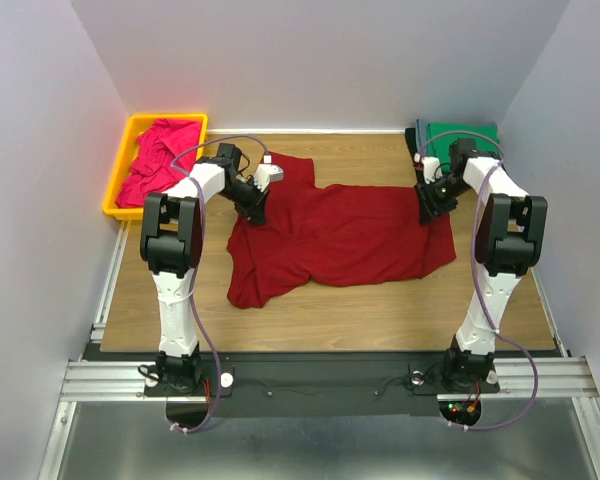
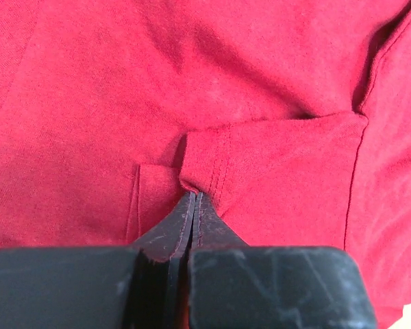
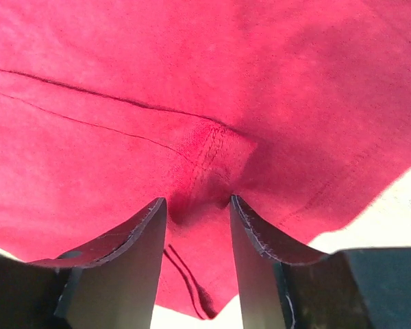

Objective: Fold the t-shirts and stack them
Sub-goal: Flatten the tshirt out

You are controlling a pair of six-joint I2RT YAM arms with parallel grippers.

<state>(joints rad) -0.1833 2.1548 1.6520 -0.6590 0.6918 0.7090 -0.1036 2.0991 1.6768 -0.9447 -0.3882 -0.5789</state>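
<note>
Green t-shirt [image 1: 475, 131] partly behind the right arm [image 1: 495, 180]; darker layers [image 1: 418, 133] beneath it indistinct.

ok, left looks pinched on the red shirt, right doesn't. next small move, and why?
Probably close the right gripper. Its jaws stand apart, straddling a bunched hem of the dark red t-shirt, so it holds nothing, while the left gripper is shut on a fold at the opposite edge. Both ends likely need gripping before any lift.
</note>
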